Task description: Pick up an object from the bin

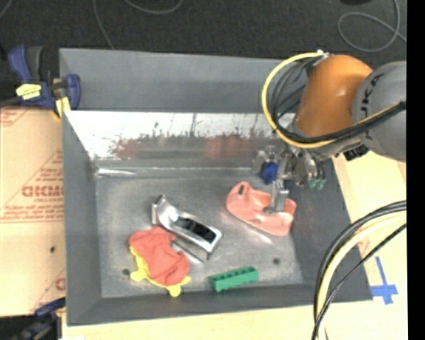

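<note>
Pink shoe [249, 202], or a soft thing of that shape, lies in the right half of the bin [198, 137], close under the back wall and apart from everything else. Its long axis runs across the view from upper left to lower right, with the lower, rounded toe at the left and the taller, bulkier end at the right.

The tool [278, 198] hangs from the arm straight above that right end, so the pink shoe stretches away from it to the left, not out to both sides. Its tip looks to be at or just above the pink surface, but I cannot tell whether it touches. I also cannot tell whether the tool is open or shut, or whether it has hold of anything.

My reading is that any grasp here would take the tall end, across the long axis, leaving the toe to hang off to one side.

A stapler [186, 229], a red cloth [158, 255] and a green block [233, 278] lie well to the left and lower, clear of the tool.
</note>
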`<state>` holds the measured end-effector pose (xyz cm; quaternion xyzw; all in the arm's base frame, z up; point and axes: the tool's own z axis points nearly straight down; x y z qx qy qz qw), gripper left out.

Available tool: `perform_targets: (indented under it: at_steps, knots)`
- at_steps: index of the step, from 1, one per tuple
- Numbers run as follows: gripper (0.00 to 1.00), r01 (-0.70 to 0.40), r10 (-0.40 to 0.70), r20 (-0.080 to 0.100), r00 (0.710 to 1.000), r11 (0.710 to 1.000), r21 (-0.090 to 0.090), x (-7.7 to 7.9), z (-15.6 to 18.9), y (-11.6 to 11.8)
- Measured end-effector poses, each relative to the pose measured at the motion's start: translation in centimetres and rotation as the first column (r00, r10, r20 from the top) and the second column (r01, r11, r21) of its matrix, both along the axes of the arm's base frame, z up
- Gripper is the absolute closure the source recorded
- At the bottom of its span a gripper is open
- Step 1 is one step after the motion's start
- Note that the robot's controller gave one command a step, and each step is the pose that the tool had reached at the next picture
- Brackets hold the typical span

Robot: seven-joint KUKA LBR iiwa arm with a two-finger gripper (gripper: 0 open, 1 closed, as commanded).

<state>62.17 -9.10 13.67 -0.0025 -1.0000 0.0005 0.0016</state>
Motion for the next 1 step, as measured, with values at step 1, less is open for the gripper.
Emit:
perform_targets:
  at_steps: [1]
  knots:
    - [0.00, -0.001, 0.001, 0.007, 1.000, 1.000, -0.001, 0.15, 0.50, 0.02]
